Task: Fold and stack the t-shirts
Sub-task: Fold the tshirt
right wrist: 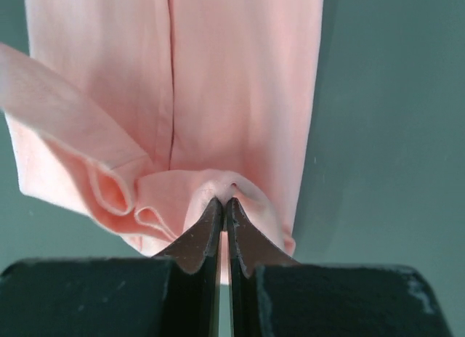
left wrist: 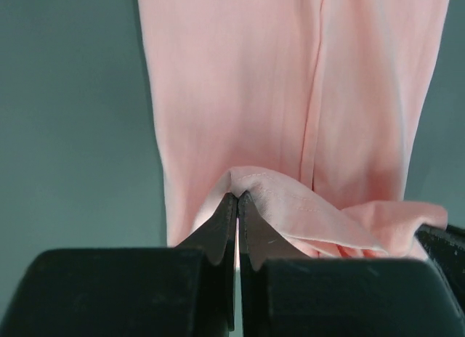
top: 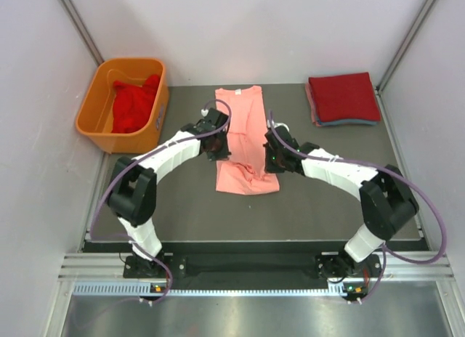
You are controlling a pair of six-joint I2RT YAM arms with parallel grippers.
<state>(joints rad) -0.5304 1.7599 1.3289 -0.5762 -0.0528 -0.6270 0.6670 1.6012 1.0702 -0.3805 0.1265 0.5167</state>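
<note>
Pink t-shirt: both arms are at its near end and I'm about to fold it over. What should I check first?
1. Grip of left gripper on pink t-shirt: ok, shut on a pinch of fabric.
2. Grip of right gripper: ok, shut on the same near end.
3. Far half flat: ok.
4. Near end smooth: not ok, bunched between the grippers.
5. All layers caught in each pinch: cannot tell.
6. Path clear of folded stack: ok, it sits at the far right corner.
</note>
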